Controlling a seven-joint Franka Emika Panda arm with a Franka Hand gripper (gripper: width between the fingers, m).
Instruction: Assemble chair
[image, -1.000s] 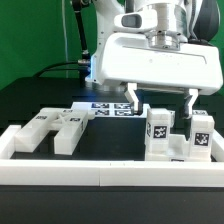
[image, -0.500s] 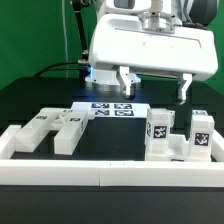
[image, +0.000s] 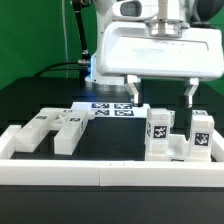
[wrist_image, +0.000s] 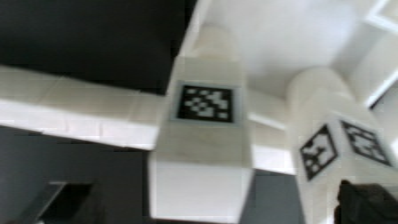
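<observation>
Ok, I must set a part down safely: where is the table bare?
Bare table lies mid-scene, between the low flat parts, the marker board, the two upright parts and the front rail. The exterior view's right is crowded: the open gripper hangs above those uprights.

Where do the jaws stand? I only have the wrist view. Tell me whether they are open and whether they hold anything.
Observer: The gripper is open and empty. It hangs above the upright parts and touches nothing.
Operator: List what else is out there besides those two.
Observer: Several flat parts lie at the exterior view's left, inside the border rail.
Operator: Report what sits behind them.
Observer: The marker board lies farther back, roughly between the two groups.
</observation>
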